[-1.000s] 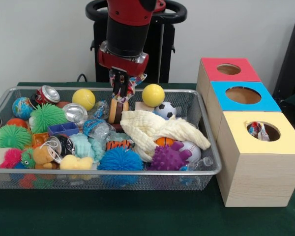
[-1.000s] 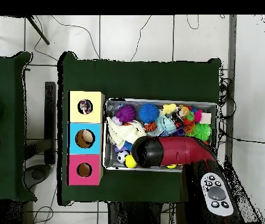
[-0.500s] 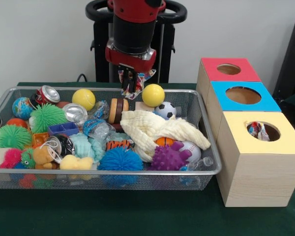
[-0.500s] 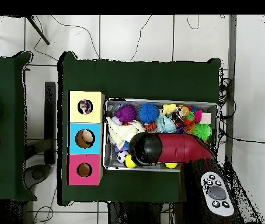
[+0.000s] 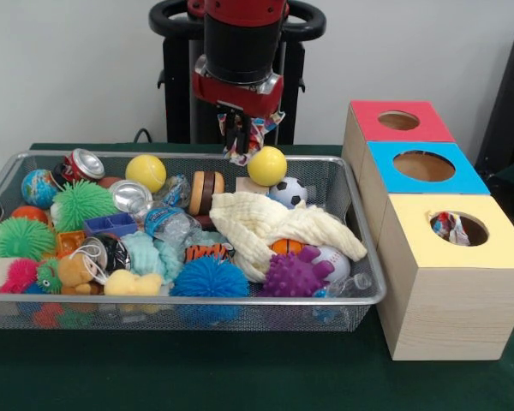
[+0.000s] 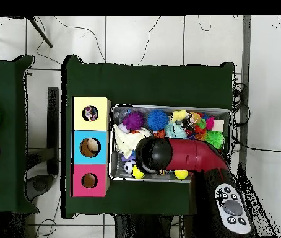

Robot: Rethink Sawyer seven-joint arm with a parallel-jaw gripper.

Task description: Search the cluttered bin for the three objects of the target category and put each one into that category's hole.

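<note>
From the front, the red and black robot arm's end effector (image 5: 238, 137) hangs above the back rim of the silver wire-mesh bin (image 5: 34, 301), pinched shut on a crumpled multicoloured foil wrapper (image 5: 247, 141) lifted clear of the clutter, seemingly so it can travel sideways without snagging. Directly beneath sit a yellow smooth ball (image 5: 266, 165), a brown-and-cream striped wooden spool (image 5: 206, 193) and a cream muslin cloth (image 5: 278, 224) draped over other toys. To the side stand three light wooden boxes in a row: a red-topped box (image 5: 400, 121), a blue-topped box (image 5: 425, 167) and a yellow-topped box (image 5: 457, 229), whose round hole already shows a similar crumpled wrapper (image 5: 446, 226), likely marking it as the destination.

From overhead, the arm (image 6: 186, 157) stretches across the bin's (image 6: 169, 109) lower half, hiding the end effector and its load. The three boxes line the bin's short side on the green-covered bench (image 6: 149, 77), close enough for a brief carry; the yellow-topped box (image 6: 99, 114) lies farthest from the robot.
</note>
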